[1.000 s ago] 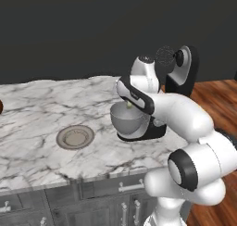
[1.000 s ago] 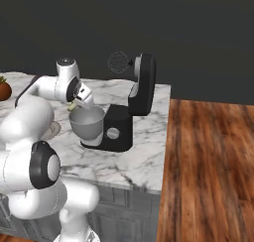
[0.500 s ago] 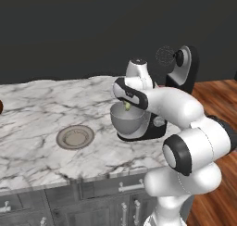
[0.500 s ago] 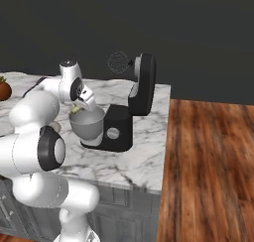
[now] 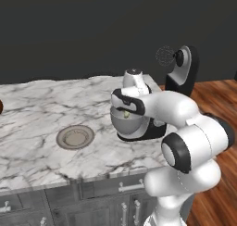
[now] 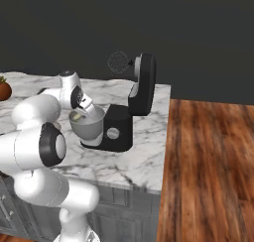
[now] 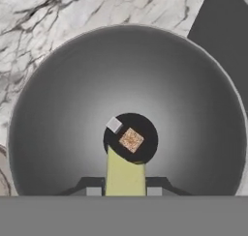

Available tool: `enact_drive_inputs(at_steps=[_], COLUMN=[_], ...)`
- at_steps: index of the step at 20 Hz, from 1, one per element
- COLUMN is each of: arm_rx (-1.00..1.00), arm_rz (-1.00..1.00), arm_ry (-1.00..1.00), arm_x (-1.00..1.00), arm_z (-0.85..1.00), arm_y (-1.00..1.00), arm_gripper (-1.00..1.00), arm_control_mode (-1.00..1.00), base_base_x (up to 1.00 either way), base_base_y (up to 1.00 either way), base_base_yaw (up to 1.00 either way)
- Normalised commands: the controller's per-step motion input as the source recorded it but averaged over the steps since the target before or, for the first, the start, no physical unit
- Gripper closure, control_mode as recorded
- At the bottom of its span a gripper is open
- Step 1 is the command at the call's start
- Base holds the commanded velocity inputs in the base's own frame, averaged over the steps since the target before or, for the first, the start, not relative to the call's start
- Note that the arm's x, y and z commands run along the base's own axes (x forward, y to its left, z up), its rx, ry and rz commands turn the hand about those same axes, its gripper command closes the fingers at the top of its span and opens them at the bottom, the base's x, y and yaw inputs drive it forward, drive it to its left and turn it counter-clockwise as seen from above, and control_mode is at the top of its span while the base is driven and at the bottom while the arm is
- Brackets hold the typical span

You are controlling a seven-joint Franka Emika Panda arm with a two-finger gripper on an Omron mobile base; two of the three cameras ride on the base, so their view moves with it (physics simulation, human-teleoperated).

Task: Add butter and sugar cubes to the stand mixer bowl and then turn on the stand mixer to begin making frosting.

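base views flank stand mixer (image 5: 178, 77), hand view looks down into stand mixer bowl (image 7: 63, 109)

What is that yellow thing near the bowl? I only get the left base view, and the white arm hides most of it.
Observer: It is the butter, a pale yellow stick clamped between the gripper fingers, held over the open stand mixer bowl.
Operator: Is anything in the bowl yet?
Observer: Yes. In the hand view two sugar cubes lie at the bottom, one tan and speckled, one paler beside it.
Operator: Could the machine start now?
Observer: Probably not yet. In the right base view the stand mixer has its head tilted back, with the whisk raised well above the bowl.
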Motion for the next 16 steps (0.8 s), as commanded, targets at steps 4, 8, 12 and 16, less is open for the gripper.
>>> enact_drive_inputs(at_steps=[4, 8, 12, 16], arm_rx=[0.00, 0.00, 0.00, 0.00], arm_rz=[-0.02, -0.01, -0.02, -0.01], arm_ry=[0.00, 0.00, 0.00, 0.00], arm_x=[0.19, 0.25, 0.29, 0.04], arm_z=[-0.16, -0.15, -0.17, -0.19], arm_y=[-0.05, -0.06, -0.03, 0.01], arm_gripper=[1.00, 1.00, 1.00, -1.00], arm_control_mode=[-1.00, -1.00, -1.00, -1.00], base_base_x=[0.00, 0.00, 0.00, 0.00], base_base_y=[0.00, 0.00, 0.00, 0.00], base_base_yaw=[0.00, 0.00, 0.00, 0.00])
